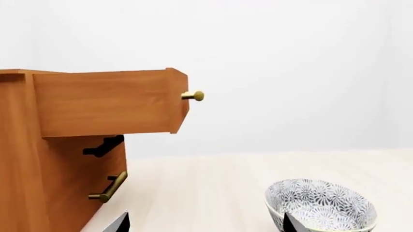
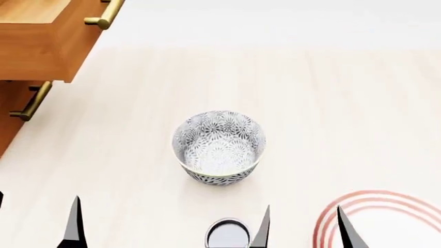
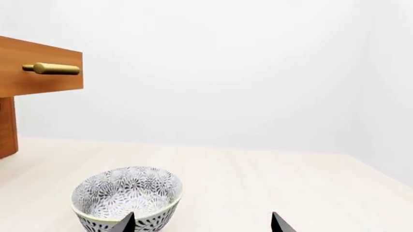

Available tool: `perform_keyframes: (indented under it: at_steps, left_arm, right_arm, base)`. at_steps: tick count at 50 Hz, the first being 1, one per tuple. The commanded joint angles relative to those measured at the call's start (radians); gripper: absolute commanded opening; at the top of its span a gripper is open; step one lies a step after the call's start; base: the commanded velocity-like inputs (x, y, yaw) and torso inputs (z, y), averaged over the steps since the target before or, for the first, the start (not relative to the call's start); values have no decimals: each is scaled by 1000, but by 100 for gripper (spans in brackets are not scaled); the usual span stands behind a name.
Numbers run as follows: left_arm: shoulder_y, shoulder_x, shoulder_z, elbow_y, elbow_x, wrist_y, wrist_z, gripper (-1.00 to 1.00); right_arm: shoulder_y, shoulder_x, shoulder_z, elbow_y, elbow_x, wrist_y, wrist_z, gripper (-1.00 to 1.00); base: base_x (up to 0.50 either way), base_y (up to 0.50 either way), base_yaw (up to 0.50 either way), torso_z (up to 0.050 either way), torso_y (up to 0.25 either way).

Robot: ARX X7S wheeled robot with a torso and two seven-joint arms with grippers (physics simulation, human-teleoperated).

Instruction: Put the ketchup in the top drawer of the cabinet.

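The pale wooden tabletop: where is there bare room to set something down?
The pale wooden tabletop is bare across its whole right side, beyond the grey-and-white patterned bowl. A second free strip lies between the bowl and the honey-brown cabinet, below its open top drawer. The near edge is crowded: silver-topped ketchup can, red-ringed plate, both grippers.

A patterned bowl [image 2: 218, 147] is seen mid-table [image 2: 331, 103]; the top drawer [image 2: 41, 39] is pulled open; the ketchup [image 2: 228, 233] stands near.

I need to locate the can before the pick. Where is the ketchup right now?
In the head view the ketchup stands at the bottom edge, near the centre, just in front of the patterned bowl and beside the right gripper.
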Motion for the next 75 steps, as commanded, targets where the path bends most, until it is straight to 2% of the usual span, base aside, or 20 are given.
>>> perform_keyframes:
  at_steps: [1, 20, 64, 75]
  left_arm:
    - [-1, -11, 5, 4, -6, -2, -11, 100]
    - [2, -22, 9, 3, -21, 2, -28, 100]
    - [-1, -63, 45, 2, -43, 10, -68, 100]
    - [0, -75, 50, -1, -48, 17, -79, 100]
  right_arm:
    - [2, 8, -7, -10, 8, 8, 10, 100]
    - [-1, 19, -12, -14, 15, 8, 31, 100]
    - [0, 53, -38, -9, 18, 1, 81, 100]
    - [6, 64, -50, -12, 23, 8, 92, 100]
  base:
    - [500, 0, 0, 0, 0]
    - [500, 0, 0, 0, 1]
    - [0, 491, 0, 0, 0]
    - [0, 0, 0, 0, 0]
